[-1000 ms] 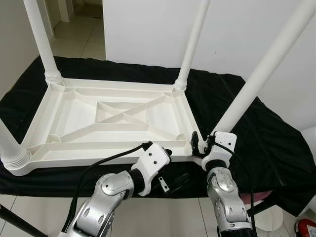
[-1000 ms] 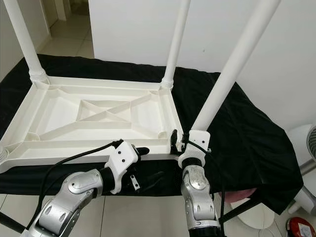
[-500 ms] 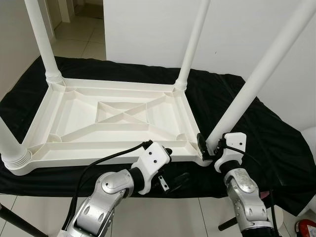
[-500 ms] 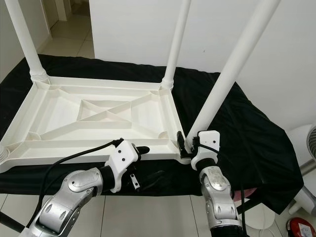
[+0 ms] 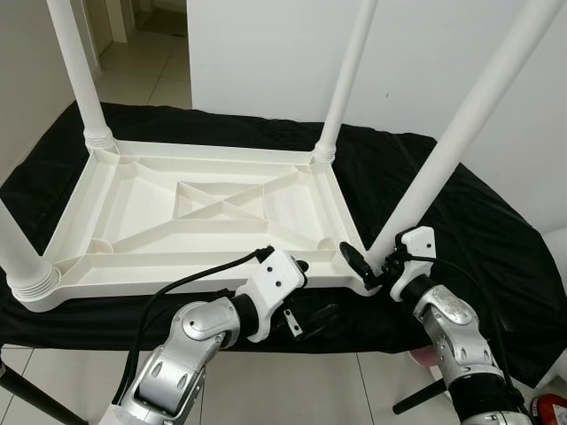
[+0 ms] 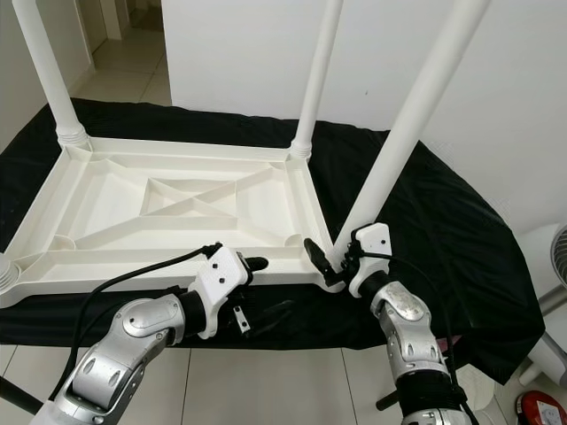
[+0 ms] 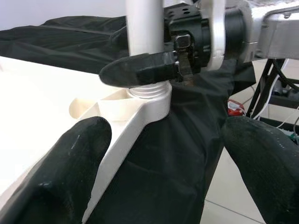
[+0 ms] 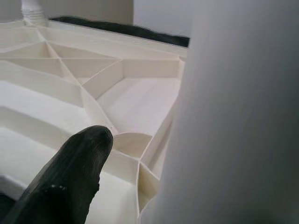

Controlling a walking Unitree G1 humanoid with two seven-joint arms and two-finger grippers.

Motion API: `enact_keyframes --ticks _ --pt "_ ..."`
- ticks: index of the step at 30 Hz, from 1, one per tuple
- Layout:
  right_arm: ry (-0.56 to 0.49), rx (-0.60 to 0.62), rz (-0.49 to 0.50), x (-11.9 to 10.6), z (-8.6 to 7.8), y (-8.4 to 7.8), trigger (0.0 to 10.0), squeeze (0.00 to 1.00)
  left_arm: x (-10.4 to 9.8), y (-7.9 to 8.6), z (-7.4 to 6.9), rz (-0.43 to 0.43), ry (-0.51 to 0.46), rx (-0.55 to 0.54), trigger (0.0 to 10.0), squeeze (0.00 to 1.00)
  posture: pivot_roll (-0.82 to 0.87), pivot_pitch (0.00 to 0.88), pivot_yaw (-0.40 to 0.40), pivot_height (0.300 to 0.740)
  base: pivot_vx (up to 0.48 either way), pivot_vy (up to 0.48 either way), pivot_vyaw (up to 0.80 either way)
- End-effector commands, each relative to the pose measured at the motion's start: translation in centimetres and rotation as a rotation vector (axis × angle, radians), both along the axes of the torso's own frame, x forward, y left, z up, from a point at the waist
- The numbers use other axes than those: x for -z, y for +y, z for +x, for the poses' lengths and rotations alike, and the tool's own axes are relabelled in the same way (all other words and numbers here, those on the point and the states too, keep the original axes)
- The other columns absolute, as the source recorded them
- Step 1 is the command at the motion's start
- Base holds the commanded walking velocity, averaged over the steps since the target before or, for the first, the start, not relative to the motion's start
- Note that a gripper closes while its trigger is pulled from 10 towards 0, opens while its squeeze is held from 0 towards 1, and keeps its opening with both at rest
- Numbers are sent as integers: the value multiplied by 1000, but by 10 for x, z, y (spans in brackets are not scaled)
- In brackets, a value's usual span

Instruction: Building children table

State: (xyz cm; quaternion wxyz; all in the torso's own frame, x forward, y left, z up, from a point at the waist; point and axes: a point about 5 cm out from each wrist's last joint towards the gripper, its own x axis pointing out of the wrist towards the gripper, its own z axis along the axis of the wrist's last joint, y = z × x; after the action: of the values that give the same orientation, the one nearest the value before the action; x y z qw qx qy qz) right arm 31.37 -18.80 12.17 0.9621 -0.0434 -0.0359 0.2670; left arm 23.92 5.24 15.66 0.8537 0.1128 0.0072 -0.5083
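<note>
Right gripper open at the near-right leg's socket

Lying upside down on a black cloth, the white tabletop has four legs standing up. In the eye views, the right gripper stands open at the near-right leg's base; since a second ago that arm has swung out rightward. The left gripper hangs spread at the near edge.

From the left wrist, its fingers stand wide apart, empty, straddling the corner. From the right wrist, one finger lies beside the leg.
</note>
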Motion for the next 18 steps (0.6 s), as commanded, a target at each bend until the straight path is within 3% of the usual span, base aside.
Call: enact_keyframes --ticks 1,6,7,9,10,18 --pt "21 -28 -30 3 4 -1 10000 0 0 -1 3 -1 -20 -58 10000 0 21 0 -117 740 0 0 0" --pt "35 -50 -41 5 7 -1 10000 0 0 -1 4 -3 -22 -62 10000 0 23 0 -121 740 0 0 0" --pt "43 -66 -47 7 9 -2 2588 0 0 -1 3 -4 -23 -66 10000 0 27 0 -125 740 0 0 0" --pt "45 -72 -50 8 9 -2 2588 0 0 -1 3 -4 -24 -67 10000 0 27 0 -125 740 0 0 0" --pt "52 -79 -47 9 9 -2 0 0 0 -1 3 -4 -24 -69 10000 0 28 0 -127 740 0 0 0" --pt "79 -99 -56 18 6 -3 0 0 0 -1 3 -5 -22 -69 10000 0 22 0 -123 740 0 0 0"
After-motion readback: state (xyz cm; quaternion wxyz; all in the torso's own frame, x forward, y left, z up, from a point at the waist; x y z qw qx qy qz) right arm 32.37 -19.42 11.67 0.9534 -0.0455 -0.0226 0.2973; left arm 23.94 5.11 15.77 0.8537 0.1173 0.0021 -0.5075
